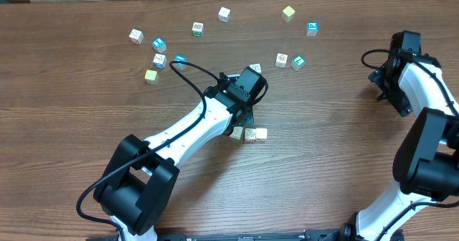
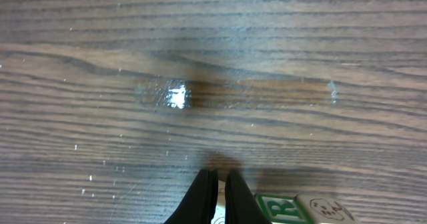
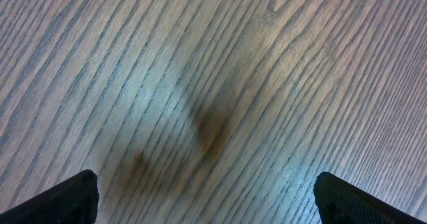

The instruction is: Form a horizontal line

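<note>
**Left fingers shut by the row, right gripper wide open**

The horizontal line (image 1: 249, 134) lies near the middle of the wood table (image 1: 344, 148), at 6 o'clock from the left gripper (image 2: 220, 179). From overhead, 3 of its cubes show clear of the arm. The left fingers (image 2: 203, 197) are pressed together, with a green-printed cube (image 2: 280, 209) of the row at their 4 o'clock. The right gripper (image 3: 213, 201) hangs near the table's 3 o'clock edge, fingers spread wide above the wood. Loose cubes (image 1: 224, 13) scatter from 10 to 1 o'clock.
</note>
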You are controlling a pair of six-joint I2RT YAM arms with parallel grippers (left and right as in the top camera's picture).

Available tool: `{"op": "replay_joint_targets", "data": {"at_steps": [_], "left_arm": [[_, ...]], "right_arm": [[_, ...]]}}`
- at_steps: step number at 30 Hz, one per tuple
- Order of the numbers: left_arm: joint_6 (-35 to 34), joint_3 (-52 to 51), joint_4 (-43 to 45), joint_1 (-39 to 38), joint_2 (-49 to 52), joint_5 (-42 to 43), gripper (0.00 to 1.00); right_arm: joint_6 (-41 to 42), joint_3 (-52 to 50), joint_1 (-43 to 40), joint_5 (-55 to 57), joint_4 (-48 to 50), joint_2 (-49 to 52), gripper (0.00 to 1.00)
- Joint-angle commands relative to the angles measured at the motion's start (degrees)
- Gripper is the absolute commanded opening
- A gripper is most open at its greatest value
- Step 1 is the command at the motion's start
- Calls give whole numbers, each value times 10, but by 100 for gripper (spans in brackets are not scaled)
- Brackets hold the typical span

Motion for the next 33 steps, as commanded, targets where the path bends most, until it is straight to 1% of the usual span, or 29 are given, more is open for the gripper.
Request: {"op": "replay_joint_targets", "data": {"at_steps": [1, 5, 11, 18, 23, 30, 33], "left_arm": [[23, -3, 15, 1, 7, -14, 4], [52, -3, 41, 1, 7, -14, 4], [54, -4, 21, -1, 7, 12, 4], [54, -18, 19, -2, 7, 43, 4], [54, -19, 15, -2, 8, 50, 4], [58, -43, 62, -1, 8, 48, 4], [58, -45, 63, -1, 8, 49, 4]], "right_arm": [[-1, 11, 0, 6, 1, 8, 100], [-1, 11, 0, 6, 1, 8, 100], [-1, 12, 0, 6, 1, 8, 100], [-1, 12, 0, 6, 1, 8, 100], [-1, 12, 0, 6, 1, 8, 100], [-1, 12, 0, 6, 1, 8, 100], [-1, 11, 0, 6, 1, 8, 100]]}}
